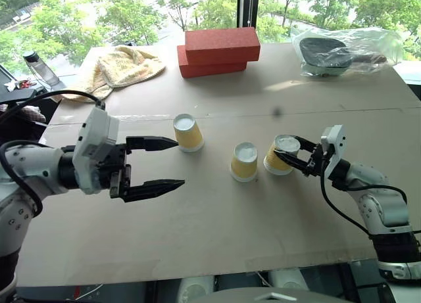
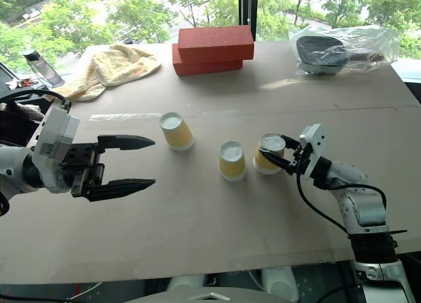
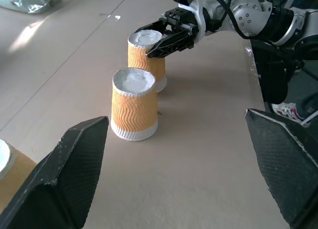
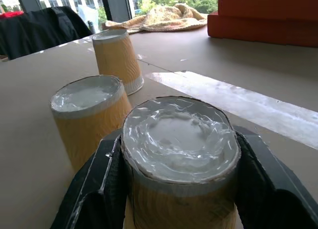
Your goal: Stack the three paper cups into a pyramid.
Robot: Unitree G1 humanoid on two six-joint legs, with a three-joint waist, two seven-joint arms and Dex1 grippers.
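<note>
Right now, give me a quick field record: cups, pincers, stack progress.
cups: three, all upside down on the table, in a row
left cup: free
middle cup: free
right cup: tilted, gripped near its top
right pincer: shut on right cup
left pincer: open, empty, near left cup
pyramid: not started

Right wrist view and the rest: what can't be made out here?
- Grasped mustard-yellow paper cup: its lower end is cut off by the right wrist view's edge, so table contact is unclear.
- Dark object in the clear plastic bag: wrapping blurs it in the eye views.
- Third yellow cup: cropped in the left wrist view.
</note>
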